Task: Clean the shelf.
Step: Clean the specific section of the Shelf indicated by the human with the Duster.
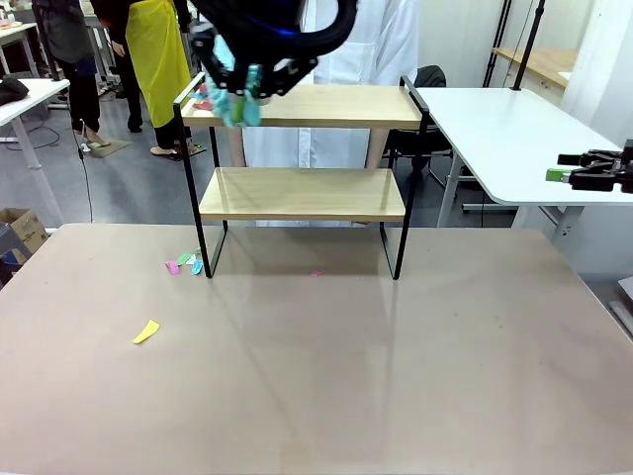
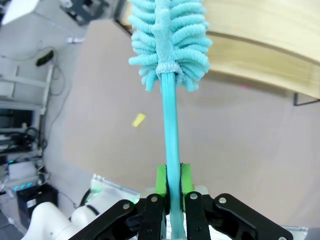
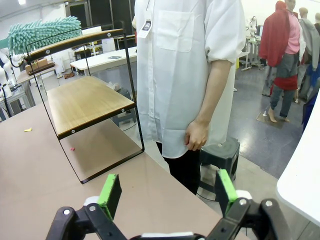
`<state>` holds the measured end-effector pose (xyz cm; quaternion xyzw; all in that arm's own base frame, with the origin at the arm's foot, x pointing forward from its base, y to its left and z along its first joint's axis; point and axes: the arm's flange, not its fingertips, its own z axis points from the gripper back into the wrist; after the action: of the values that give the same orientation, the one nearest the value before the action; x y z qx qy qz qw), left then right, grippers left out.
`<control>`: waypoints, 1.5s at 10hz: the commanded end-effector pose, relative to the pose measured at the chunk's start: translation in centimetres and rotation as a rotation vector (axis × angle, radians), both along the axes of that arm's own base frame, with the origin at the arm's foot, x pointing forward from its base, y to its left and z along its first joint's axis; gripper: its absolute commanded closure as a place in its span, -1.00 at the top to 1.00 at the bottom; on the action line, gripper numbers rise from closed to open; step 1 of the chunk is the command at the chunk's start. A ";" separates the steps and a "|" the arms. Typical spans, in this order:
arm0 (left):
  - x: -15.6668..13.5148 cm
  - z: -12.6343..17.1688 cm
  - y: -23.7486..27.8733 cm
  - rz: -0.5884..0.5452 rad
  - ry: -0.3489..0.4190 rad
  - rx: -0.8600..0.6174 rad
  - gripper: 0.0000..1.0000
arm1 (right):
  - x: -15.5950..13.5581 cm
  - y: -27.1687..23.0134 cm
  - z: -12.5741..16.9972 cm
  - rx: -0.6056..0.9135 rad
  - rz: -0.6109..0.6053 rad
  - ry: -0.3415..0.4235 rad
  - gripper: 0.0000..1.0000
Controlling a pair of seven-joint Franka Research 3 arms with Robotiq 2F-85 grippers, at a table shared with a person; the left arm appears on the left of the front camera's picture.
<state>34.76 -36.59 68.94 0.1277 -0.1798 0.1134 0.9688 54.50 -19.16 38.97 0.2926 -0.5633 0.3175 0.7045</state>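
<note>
Fluffy teal duster (image 2: 170, 45) clamped in left pincer (image 2: 173, 180), right pincer (image 3: 168, 192) apart, light-wood shelf (image 1: 307, 193).

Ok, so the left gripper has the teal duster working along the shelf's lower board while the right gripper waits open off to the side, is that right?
Not quite. The left gripper is shut on the teal duster, but the duster's head is up at the left end of the top board, not the lower board; the front view shows this. The right gripper does wait open off to the side.
</note>
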 end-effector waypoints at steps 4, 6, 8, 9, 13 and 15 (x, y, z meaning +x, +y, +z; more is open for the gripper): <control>-5.1 2.2 4.8 0.086 -0.171 0.089 -0.74 | 0.0 0.2 0.3 0.000 0.003 -0.005 1.00; -7.6 4.2 4.1 0.018 -0.275 0.031 -0.74 | 0.0 0.2 0.3 0.000 0.003 -0.005 1.00; -5.2 3.3 3.5 0.053 -0.130 0.068 -0.74 | 0.0 0.2 0.3 0.000 0.003 -0.005 1.00; -5.2 3.3 3.5 0.053 -0.130 0.068 -0.74 | 0.0 0.2 0.3 0.000 0.003 -0.005 1.00; -4.4 2.5 3.2 0.062 -0.127 0.070 -0.74 | 0.0 0.2 0.3 0.000 0.003 -0.005 1.00; -5.7 4.3 5.2 -0.032 -0.235 -0.025 -0.74 | 0.0 0.2 0.3 0.000 0.003 -0.005 1.00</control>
<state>29.98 -33.59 72.84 0.1317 -0.2664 0.1362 0.9451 54.49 -19.17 38.96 0.2925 -0.5633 0.3173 0.7046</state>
